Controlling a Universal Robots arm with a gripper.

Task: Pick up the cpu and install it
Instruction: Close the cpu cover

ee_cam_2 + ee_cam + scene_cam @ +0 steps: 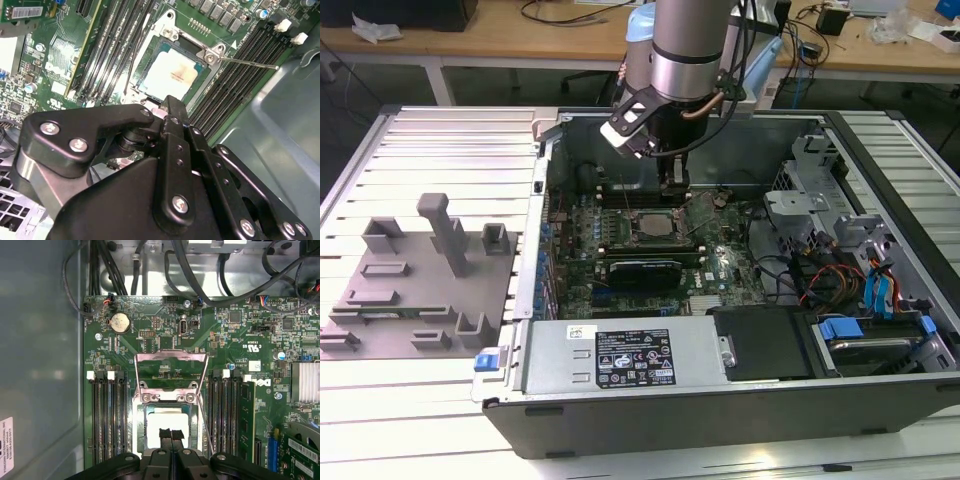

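**Gripper.** The gripper [171,436] is narrow. In the first wrist view its two fingertips meet with no gap, and nothing is held between them.

**Gripper to cpu.** The fingertips stand directly over the cpu [167,424], above the part of its top nearest the arm. It cannot be told whether they touch the chip or hang just above it.

**Cpu.** The cpu lies flat, silvery top up, seated inside the socket [140,412]. It is slightly rectangular, its long axis running along the memory slots. Its edges run parallel to the memory slots [107,420] on either side.

**Socket hardware.** Beyond the chip, the metal retaining frame [172,371] stands open. In the second wrist view the thin lever [250,63] lies unlatched beside the socket.

**Board and case.** The socket sits near the middle of the green board [225,347]. In the exterior view the arm reaches down into the open computer case [650,420]. A grey fixture plate [410,290] lies well apart, outside the case wall at the exterior view's left.
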